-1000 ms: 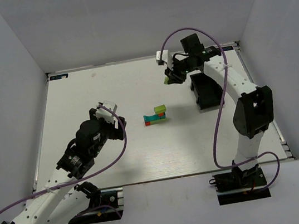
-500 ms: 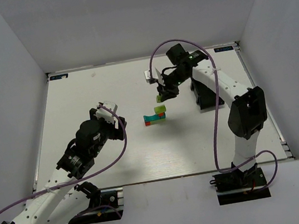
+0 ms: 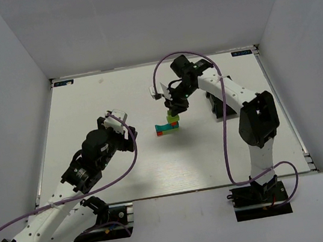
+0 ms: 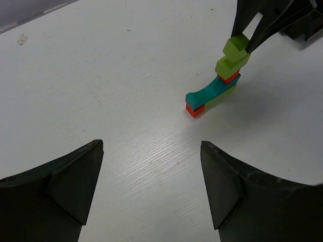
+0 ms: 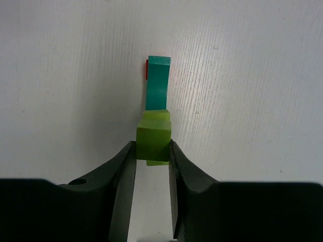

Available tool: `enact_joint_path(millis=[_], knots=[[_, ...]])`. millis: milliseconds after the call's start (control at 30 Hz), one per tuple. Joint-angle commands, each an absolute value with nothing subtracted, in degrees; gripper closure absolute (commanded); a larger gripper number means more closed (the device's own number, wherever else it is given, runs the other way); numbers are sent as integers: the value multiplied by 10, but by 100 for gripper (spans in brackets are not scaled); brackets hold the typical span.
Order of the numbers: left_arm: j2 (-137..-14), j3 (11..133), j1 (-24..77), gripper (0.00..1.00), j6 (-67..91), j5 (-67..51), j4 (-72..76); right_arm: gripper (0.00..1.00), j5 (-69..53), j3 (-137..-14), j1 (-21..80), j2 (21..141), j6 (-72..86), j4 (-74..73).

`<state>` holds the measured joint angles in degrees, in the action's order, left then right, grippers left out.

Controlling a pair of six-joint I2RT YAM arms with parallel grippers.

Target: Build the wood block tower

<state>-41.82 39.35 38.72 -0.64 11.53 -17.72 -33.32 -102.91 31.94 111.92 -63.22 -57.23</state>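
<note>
The wood block tower (image 3: pixel 168 127) stands mid-table: a teal arch (image 4: pixel 208 91) on a red block (image 4: pixel 194 109) and a lime piece, with a red-orange block (image 4: pixel 228 77) and a lime block (image 4: pixel 229 64) on its right end. My right gripper (image 3: pixel 173 109) hangs directly over that end, shut on another lime green block (image 5: pixel 153 142) held just above the stack's top lime block. In the right wrist view the teal arch (image 5: pixel 158 83) shows beyond the held block. My left gripper (image 4: pixel 151 146) is open and empty, raised well over bare table to the tower's left.
A black rectangular bin (image 3: pixel 222 101) sits to the right of the tower, behind the right arm. White walls enclose the table on three sides. The left arm (image 3: pixel 94 155) lies across the near left of the table.
The right arm has swung left from beside the bin, carrying the lime block, and now holds it over the tower. The left arm has not moved.
</note>
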Motion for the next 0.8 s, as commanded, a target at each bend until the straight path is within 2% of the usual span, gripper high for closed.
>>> enact_joint_path(millis=[0,767], knots=[[-416,403,386,12,-10,106,-171,97,-329,-1050,323,1120,-637,-588],[-416,403,386,12,-10,106,-171,97,-313,-1053,331,1134,-659,-616]])
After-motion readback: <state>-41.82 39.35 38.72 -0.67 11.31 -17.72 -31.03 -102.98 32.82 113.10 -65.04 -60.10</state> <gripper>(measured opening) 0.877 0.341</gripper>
